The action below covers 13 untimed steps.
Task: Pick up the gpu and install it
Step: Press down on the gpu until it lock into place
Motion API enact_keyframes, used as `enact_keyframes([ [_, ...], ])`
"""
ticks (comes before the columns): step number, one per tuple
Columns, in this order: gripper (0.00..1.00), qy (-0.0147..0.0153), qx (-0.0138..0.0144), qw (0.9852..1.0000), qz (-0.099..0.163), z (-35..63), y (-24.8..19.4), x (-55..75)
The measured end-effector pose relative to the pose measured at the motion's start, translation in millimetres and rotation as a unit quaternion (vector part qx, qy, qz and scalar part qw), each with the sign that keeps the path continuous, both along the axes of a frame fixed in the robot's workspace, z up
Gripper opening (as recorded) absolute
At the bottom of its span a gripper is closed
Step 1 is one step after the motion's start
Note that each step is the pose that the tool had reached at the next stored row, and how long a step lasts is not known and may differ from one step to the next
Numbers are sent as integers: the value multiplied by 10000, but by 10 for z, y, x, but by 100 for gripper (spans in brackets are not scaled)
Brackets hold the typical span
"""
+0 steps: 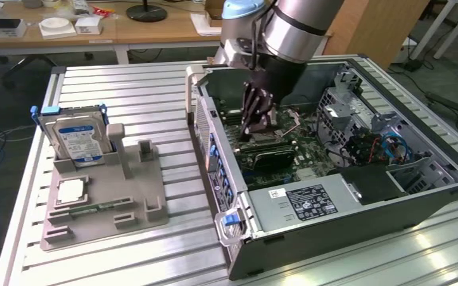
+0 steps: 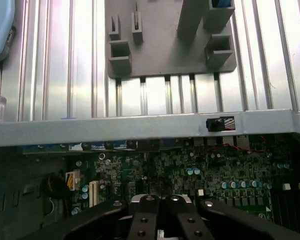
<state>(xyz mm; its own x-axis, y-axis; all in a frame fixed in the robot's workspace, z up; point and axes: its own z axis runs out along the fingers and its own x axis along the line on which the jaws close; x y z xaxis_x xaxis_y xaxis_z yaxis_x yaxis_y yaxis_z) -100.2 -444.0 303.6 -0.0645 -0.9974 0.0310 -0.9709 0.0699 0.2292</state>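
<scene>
One closed pincer (image 1: 254, 126) hangs empty inside your open computer case (image 1: 420, 196) (motherboard (image 2: 200, 170) just below), where any drift risks scraping components.

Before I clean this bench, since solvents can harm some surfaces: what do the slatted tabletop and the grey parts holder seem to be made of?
The tabletop looks like bare aluminium: silvery ribbed slats with bright streaky reflections. The parts holder looks like matte grey plastic, possibly printed: dull, uniform, with blocky moulded slots and no glare. The hard drive standing in it has a silver metal body with a glossy blue-white label.
</scene>
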Motion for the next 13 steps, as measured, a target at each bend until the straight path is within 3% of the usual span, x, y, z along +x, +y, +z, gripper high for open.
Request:
enact_keyframes([
  [3,10,13,-2,10000,1,-41,43,-15],
  [9,10,17,-2,10000,0,-83,85,-142],
  [13,10,19,-1,10000,1,-96,114,-154],
])
